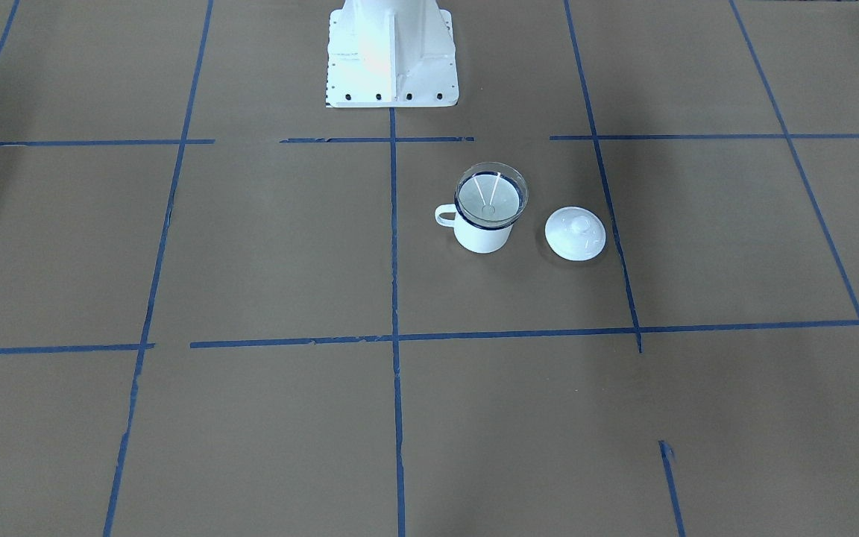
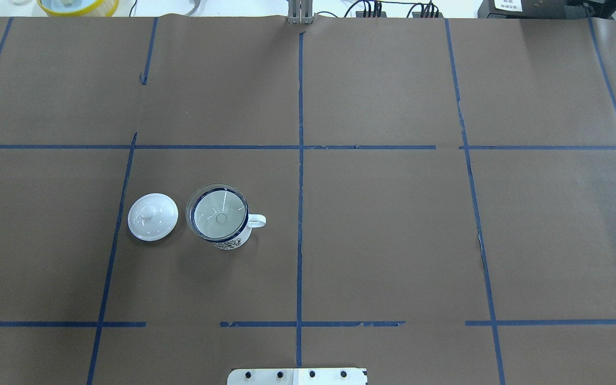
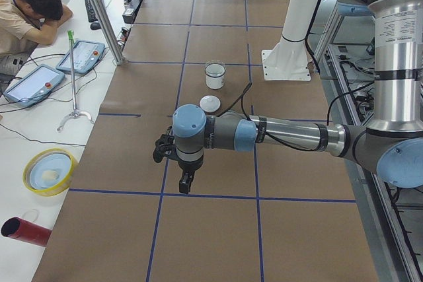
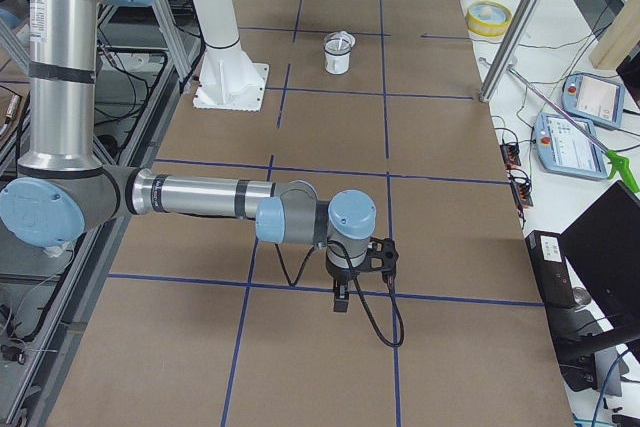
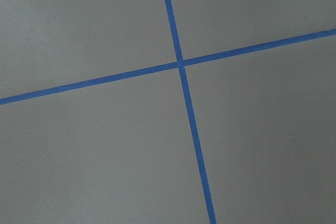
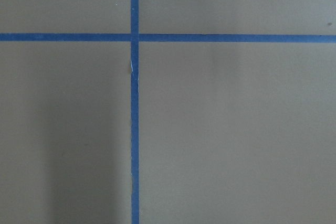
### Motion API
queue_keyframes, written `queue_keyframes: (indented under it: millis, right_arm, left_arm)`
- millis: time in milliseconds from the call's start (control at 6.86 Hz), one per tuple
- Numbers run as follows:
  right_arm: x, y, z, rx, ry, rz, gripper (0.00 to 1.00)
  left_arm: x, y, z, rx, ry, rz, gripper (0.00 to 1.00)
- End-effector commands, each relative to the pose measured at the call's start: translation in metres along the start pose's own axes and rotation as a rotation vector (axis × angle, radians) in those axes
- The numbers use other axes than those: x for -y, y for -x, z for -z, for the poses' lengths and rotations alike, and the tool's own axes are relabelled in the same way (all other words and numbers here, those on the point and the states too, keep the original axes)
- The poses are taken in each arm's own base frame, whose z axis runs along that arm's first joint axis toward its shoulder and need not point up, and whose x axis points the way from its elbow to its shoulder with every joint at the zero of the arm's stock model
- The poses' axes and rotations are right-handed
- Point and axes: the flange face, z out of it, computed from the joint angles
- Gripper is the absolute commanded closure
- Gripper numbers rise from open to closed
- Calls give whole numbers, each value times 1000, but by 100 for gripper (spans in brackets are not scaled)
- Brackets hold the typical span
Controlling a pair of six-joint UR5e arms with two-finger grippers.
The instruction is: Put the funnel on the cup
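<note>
Both jaws only in side views, state beyond telling; funnel atop cup, ribs plain overhead

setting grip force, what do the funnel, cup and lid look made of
The cup seems enamelled metal: glossy white, dark blue rim. The funnel looks like clear plastic, perhaps glass; that rim shows through it. The lid is glossy white, enamel or ceramic, unclear.

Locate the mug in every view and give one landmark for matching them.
Front-facing: mug just right of centre, in the upper half.
Overhead: mug left of centre.
Exterior left: mug in the upper middle.
Exterior right: mug at the top middle.
Left wrist: not in it.
Right wrist: not in it.
Landmark: the white robot base, which shows in all four fixed views.
</note>
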Motion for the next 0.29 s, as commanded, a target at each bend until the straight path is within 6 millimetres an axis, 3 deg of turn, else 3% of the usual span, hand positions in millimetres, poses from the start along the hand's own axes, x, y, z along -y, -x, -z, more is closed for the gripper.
queue_keyframes:
  millis: [0, 146]
  right_arm:
    - [0, 0, 0, 0, 0, 0, 0]
    - [0, 0, 0, 0, 0, 0, 0]
  left_arm:
    - [0, -1, 1, -1, -2, 0, 0]
    - [1, -4, 5, 0, -10, -5, 0]
